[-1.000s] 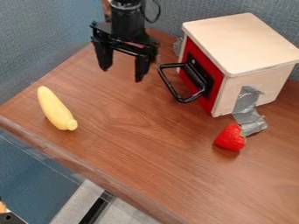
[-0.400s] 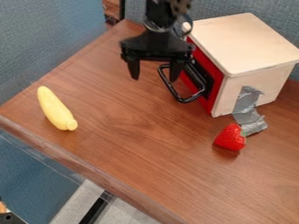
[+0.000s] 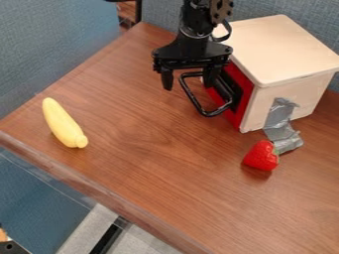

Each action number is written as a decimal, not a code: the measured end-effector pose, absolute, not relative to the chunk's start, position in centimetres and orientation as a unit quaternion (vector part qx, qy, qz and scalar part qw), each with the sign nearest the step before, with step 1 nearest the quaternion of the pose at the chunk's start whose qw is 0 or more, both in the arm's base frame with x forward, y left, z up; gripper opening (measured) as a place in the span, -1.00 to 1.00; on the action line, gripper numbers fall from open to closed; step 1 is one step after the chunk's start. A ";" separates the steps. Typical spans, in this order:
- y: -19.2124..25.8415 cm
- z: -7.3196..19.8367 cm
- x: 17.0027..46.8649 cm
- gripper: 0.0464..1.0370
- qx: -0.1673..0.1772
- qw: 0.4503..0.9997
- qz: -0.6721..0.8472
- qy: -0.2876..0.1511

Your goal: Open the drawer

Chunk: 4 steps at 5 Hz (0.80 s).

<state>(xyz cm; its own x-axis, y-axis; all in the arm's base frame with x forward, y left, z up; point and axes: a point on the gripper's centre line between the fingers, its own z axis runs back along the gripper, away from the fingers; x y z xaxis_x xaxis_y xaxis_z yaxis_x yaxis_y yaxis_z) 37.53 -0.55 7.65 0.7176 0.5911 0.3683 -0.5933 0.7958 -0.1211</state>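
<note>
1. One yellow banana (image 3: pixel 63 122)
2. One red strawberry (image 3: pixel 261 156)
3. One wooden box (image 3: pixel 281 49)
4. One red drawer front (image 3: pixel 248 90)
5. One black handle (image 3: pixel 191 97)
6. One black tool (image 3: pixel 189 87), with two fingers (image 3: pixel 167 80)
7. One brown wooden tabletop (image 3: pixel 145 158)

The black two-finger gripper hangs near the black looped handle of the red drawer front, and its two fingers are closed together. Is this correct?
Not quite: in the camera view, the black two-finger gripper is open, its fingers spread apart. It does hang near the black looped handle of the red drawer front.
</note>
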 end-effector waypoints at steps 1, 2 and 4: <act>0.1 6.9 37.9 0.92 0.012 0.918 0.347 -0.191; 1.2 6.3 38.1 0.92 0.010 0.912 0.373 -0.170; 1.6 5.1 38.1 0.92 0.015 0.911 0.382 -0.157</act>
